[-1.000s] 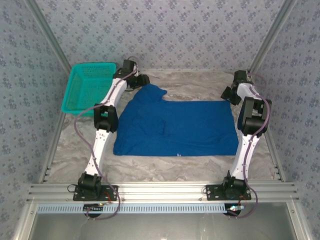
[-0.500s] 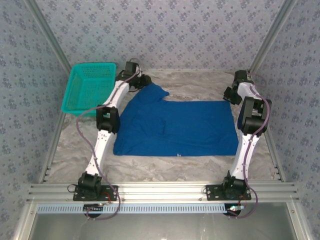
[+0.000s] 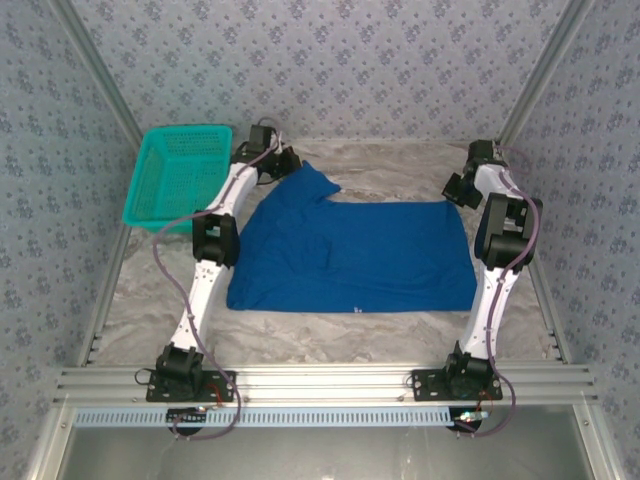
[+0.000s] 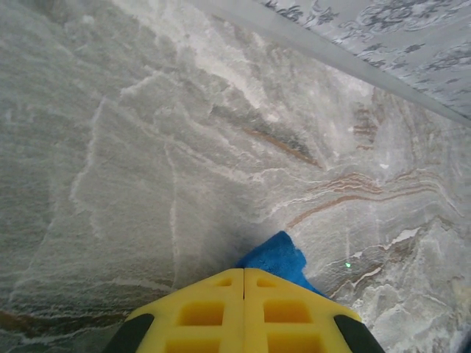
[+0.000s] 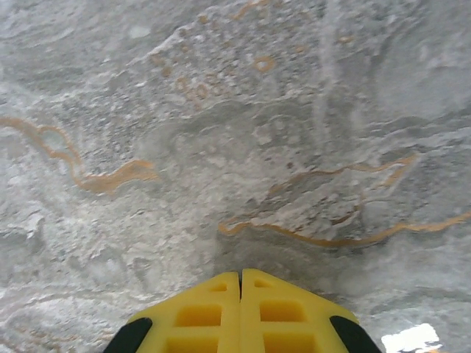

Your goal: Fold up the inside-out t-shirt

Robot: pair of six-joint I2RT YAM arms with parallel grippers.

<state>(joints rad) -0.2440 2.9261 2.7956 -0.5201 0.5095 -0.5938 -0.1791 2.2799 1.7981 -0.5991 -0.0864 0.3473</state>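
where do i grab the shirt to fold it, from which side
Probably the two far corners, from above: the shirt lies flat, so only its edges offer a pinch. The left gripper is shut on the far-left sleeve tip; the right gripper is shut by the far-right corner.

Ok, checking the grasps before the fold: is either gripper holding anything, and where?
Left gripper pinches the t-shirt by its far-left corner. Right gripper is shut at the far-right corner; a grip cannot be told.

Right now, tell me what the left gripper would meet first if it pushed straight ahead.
The left gripper, shut, has a t-shirt corner right at its tips; beyond that, probably the marble tabletop.
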